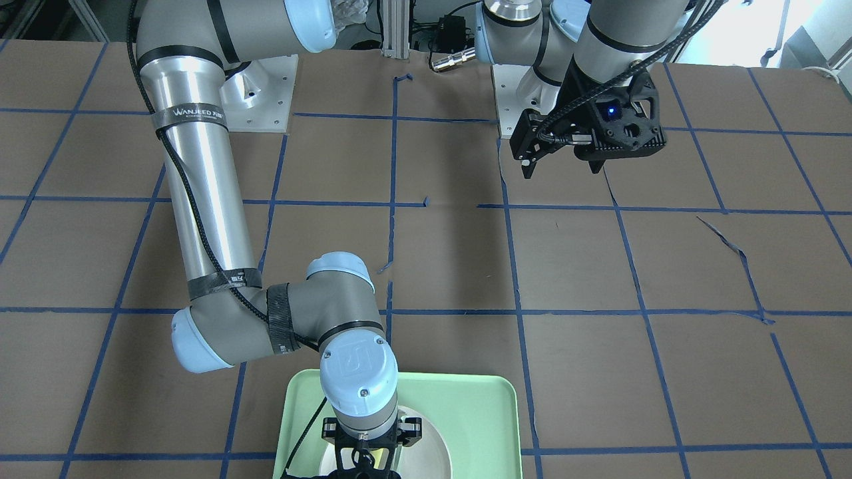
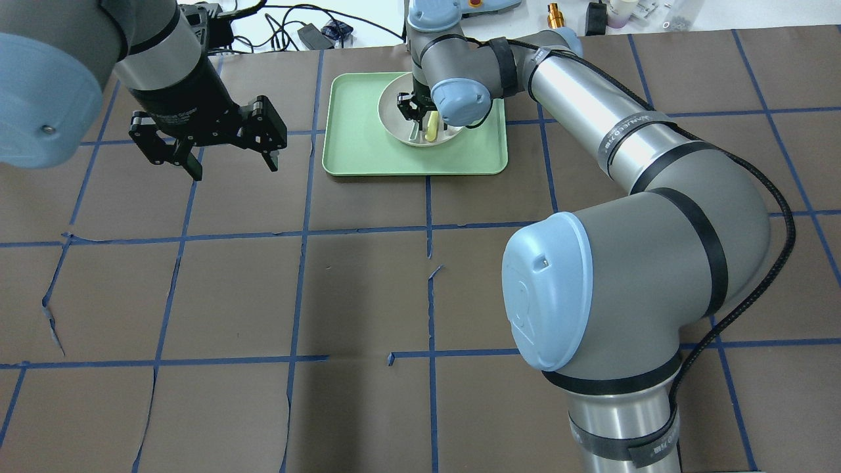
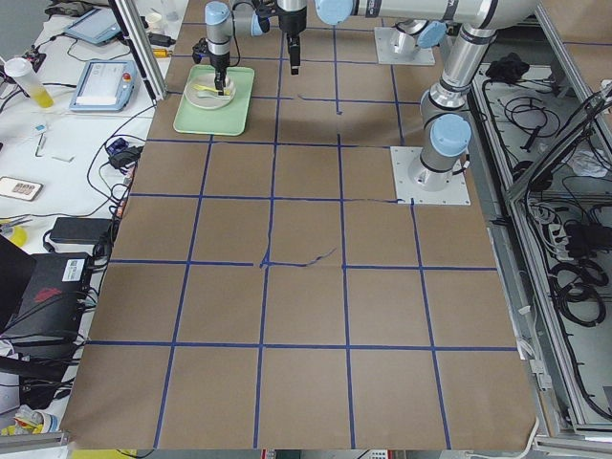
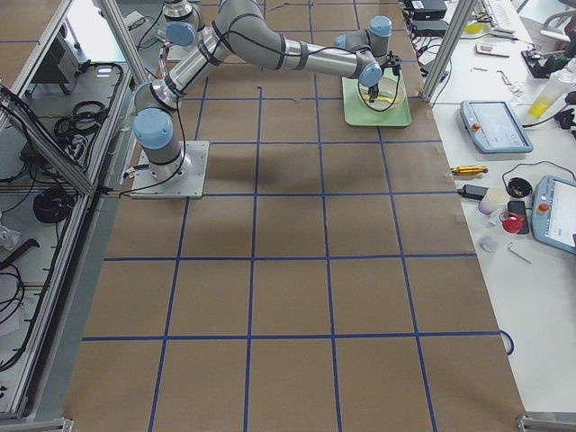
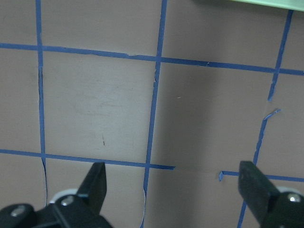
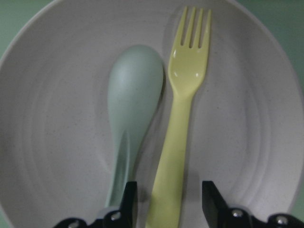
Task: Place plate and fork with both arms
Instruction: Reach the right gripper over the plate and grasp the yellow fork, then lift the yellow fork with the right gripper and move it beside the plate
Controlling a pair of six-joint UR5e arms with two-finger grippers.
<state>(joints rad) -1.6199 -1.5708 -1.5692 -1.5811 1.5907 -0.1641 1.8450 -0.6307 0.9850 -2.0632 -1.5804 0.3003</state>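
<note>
The white plate [image 2: 394,105] lies in the mint-green tray [image 2: 355,144] at the table's far side. The yellow fork [image 6: 183,123] lies in the plate [image 6: 57,142], tines pointing away from the wrist. My right gripper [image 6: 170,204] is open and low over the plate, its fingers on either side of the fork's handle with small gaps. In the overhead view the fork [image 2: 430,126] shows beside that gripper [image 2: 412,118]. My left gripper [image 2: 233,164] is open and empty above bare table, left of the tray. It also shows in the front view [image 1: 562,169].
A pale grey-green spoon [image 6: 133,109] lies in the plate right beside the fork, on its left in the wrist view. The table is brown paper with a blue tape grid [image 5: 154,95]. The tray [image 1: 479,412] sits near the operators' edge.
</note>
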